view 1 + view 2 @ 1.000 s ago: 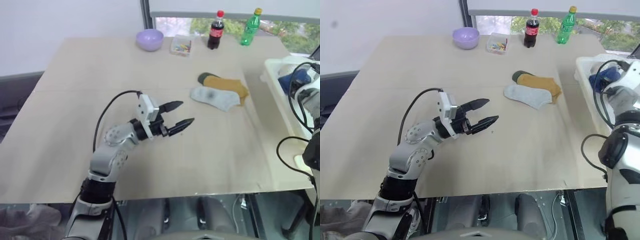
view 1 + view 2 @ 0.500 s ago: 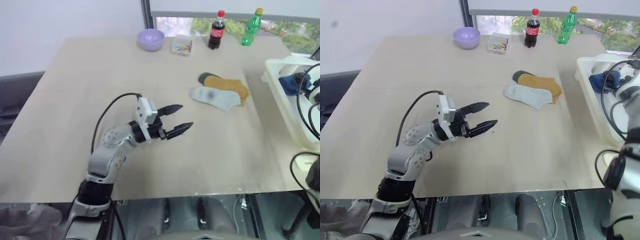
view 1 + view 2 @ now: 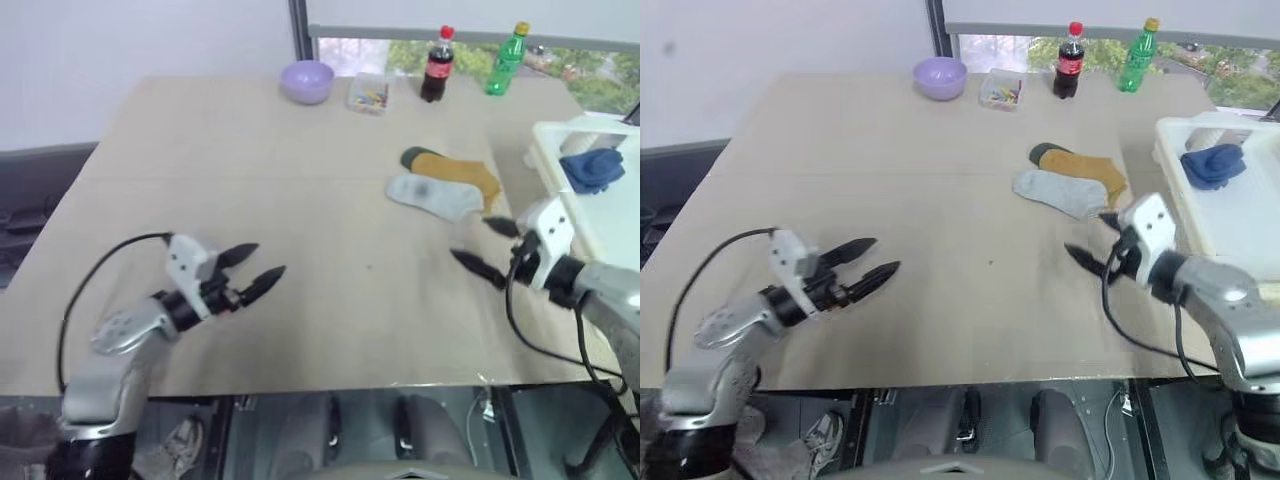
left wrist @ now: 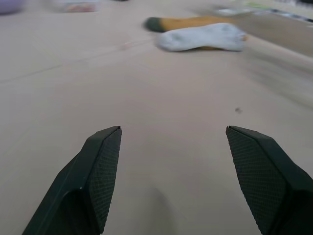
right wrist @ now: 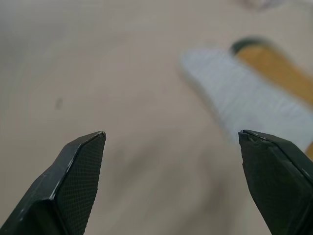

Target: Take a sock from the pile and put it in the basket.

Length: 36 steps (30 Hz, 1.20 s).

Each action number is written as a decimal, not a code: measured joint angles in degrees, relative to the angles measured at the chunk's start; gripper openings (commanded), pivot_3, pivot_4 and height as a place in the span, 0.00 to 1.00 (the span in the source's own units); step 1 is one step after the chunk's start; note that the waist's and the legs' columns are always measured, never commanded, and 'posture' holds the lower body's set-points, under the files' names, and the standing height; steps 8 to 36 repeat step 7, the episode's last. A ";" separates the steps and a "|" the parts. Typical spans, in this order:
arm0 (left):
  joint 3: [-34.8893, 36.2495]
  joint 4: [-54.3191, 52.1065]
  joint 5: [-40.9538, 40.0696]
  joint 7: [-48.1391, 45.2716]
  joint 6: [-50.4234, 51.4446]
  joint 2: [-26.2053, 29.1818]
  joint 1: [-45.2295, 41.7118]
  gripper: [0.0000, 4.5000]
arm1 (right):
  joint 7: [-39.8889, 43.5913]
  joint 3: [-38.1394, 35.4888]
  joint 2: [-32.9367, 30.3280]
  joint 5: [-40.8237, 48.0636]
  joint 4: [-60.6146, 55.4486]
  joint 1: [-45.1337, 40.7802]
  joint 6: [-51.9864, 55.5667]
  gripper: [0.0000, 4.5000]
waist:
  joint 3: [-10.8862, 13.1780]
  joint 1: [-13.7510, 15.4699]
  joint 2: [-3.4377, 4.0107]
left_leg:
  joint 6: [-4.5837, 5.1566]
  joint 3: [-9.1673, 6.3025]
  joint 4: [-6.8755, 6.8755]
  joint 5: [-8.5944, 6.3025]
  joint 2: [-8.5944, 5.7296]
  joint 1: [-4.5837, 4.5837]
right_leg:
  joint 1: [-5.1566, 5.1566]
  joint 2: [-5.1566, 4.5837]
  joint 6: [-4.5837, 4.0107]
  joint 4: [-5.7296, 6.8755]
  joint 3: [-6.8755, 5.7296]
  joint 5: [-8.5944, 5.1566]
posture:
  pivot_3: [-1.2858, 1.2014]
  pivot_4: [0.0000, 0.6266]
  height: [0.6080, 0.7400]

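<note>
The blue sock (image 3: 592, 168) lies bunched inside the cream-white basket (image 3: 1170, 172) at the table's right edge, with nothing touching it. What is left of the pile is a mustard-yellow sock (image 3: 455, 168) with a dark green end, and a light grey sock (image 3: 435, 195) lying against it. My right gripper (image 3: 472, 240) hovers open just in front of the grey sock, empty. In the right wrist view its fingers (image 5: 80, 171) frame bare tabletop, with the grey sock (image 5: 244, 98) to the upper right. Low over the near left of the table, my left gripper (image 3: 268, 260) is open and empty.
Along the far edge stand a lilac bowl (image 3: 306, 80), a small clear box of coloured bits (image 3: 369, 92), a cola bottle (image 3: 435, 63) and a green bottle (image 3: 504, 58). Bare tabletop (image 3: 340, 200) spreads between the two grippers.
My right arm swung out of the basket to the table by the pile, leaving the blue sock inside. My left arm drew back to the near left.
</note>
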 measured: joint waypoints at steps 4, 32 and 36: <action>5.85 -1.15 -1.30 -0.62 0.47 1.61 6.75 0.81 | 2.40 -0.72 -1.73 -1.41 0.51 2.41 -2.02 0.99 | 0.00 0.03 0.00 | -0.03 -0.03 -0.01 0.00 0.04 0.11 | 0.02 0.03 -0.02 0.05 -0.03 -0.01 | 0.52 0.24 1.00; 9.09 -2.06 -3.19 -1.10 1.88 2.53 8.65 0.81 | 2.66 -1.35 -1.90 -2.00 0.83 2.87 -2.21 0.99 | 0.00 0.19 -0.01 | -0.05 -0.07 -0.01 0.00 0.07 0.13 | 0.01 0.03 -0.02 0.08 -0.03 -0.02 | 0.52 0.24 1.00; 9.09 -2.06 -3.19 -1.10 1.88 2.53 8.65 0.81 | 2.66 -1.35 -1.90 -2.00 0.83 2.87 -2.21 0.99 | 0.00 0.19 -0.01 | -0.05 -0.07 -0.01 0.00 0.07 0.13 | 0.01 0.03 -0.02 0.08 -0.03 -0.02 | 0.52 0.24 1.00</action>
